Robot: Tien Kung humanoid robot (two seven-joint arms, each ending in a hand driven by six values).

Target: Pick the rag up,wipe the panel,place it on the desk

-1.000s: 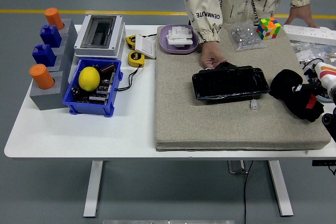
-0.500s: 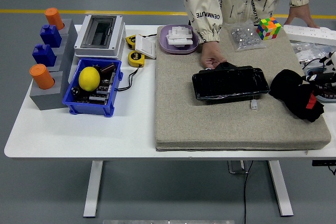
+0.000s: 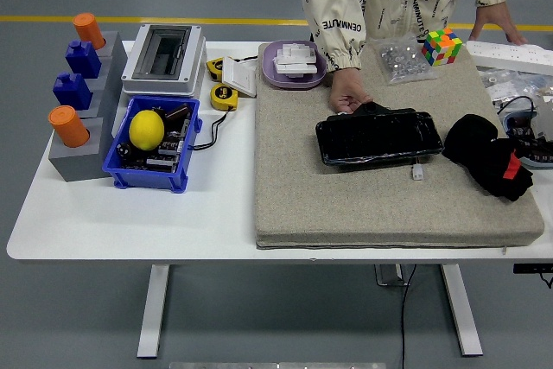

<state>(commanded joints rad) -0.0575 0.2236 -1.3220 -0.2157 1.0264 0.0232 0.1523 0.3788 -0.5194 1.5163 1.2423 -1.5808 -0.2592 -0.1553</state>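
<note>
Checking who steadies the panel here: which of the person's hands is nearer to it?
Right. The person's right hand rests at the panel, at its far edge, seemingly touching it. Their left hand is well away, beside the white power strip.

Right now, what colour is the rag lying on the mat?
Black, with a small red patch on the rag; seen in the head view.

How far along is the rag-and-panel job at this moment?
It looks finished or nearly so. The black rag lies crumpled on the grey mat to the right of the black panel, with no robot hand in view. A person's hand rests at the panel's far edge. Whether the panel was actually wiped cannot be told from this view.
</note>
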